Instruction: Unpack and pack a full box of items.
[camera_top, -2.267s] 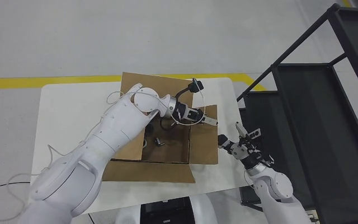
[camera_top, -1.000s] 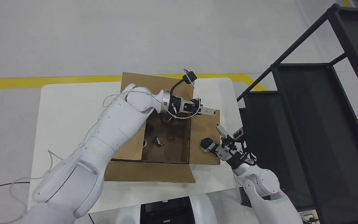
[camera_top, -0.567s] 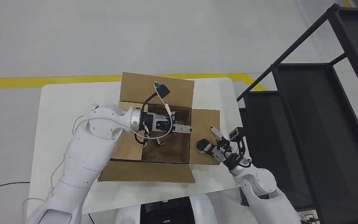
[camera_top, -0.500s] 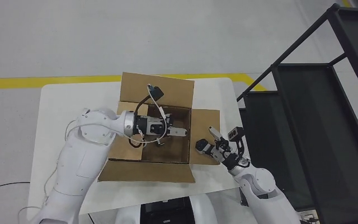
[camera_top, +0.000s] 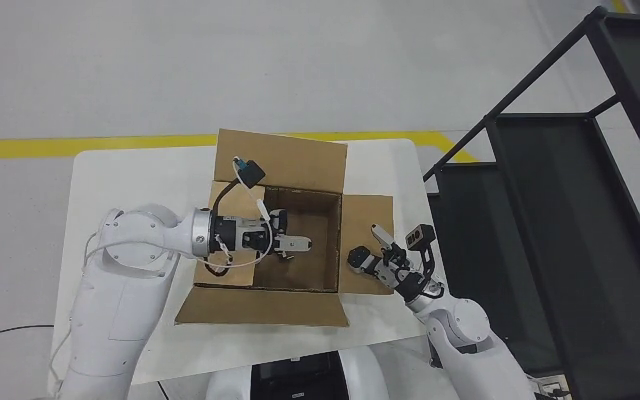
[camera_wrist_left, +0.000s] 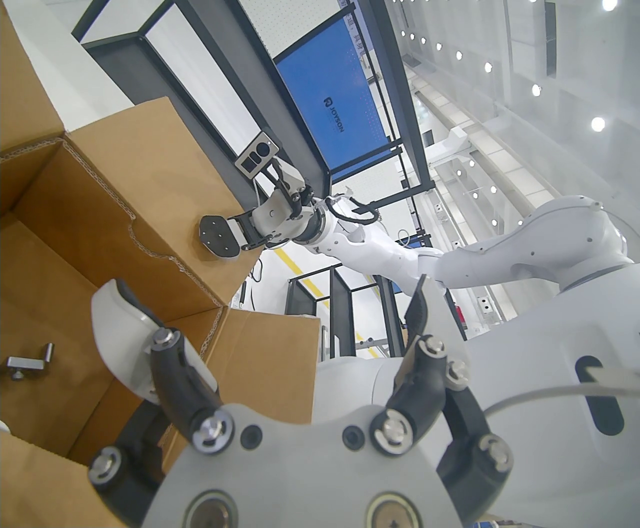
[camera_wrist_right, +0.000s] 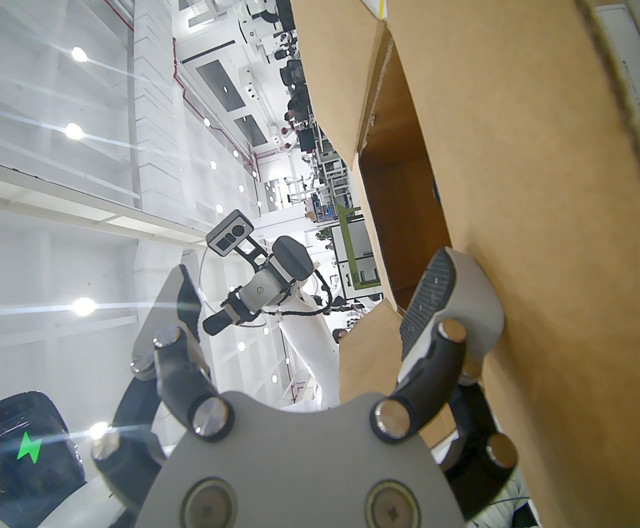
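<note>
While right end effector (camera_top: 368, 247) touches flap (camera_top: 366, 212) | left arm (camera_top: 150, 236) over box (camera_top: 318, 262)

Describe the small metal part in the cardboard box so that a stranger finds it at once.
On the white table stands an open cardboard box. On its floor, near the left gripper, lies a small flat bar with a short peg, grey metal against brown cardboard.
</note>
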